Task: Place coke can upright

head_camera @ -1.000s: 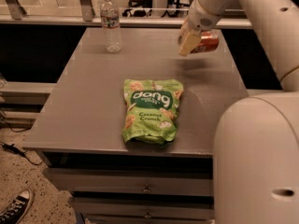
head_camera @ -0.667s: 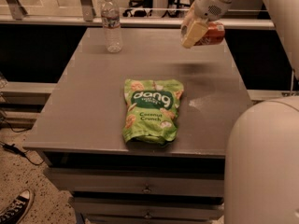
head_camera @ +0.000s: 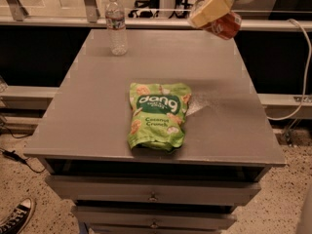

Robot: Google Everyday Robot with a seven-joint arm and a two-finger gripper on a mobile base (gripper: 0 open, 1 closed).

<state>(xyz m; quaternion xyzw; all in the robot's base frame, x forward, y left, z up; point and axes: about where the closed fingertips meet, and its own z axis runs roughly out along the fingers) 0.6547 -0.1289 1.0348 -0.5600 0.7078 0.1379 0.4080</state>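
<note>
The coke can [head_camera: 225,25] is a small red-orange can, held tilted in the air above the far right part of the grey table [head_camera: 87,111]. My gripper [head_camera: 212,11] is at the top right of the camera view, its cream-coloured fingers [head_camera: 209,9] shut around the can, covering much of it. The can is clear of the table top.
A clear plastic water bottle [head_camera: 116,24] stands upright at the table's far left. A green snack bag [head_camera: 157,115] lies flat in the middle near the front. A railing runs behind the table. Drawers sit below the front edge. A white cable [head_camera: 302,62] hangs at the right.
My gripper has lifted the coke can up and away from the table top, and the arm has pulled back out of the right foreground.
</note>
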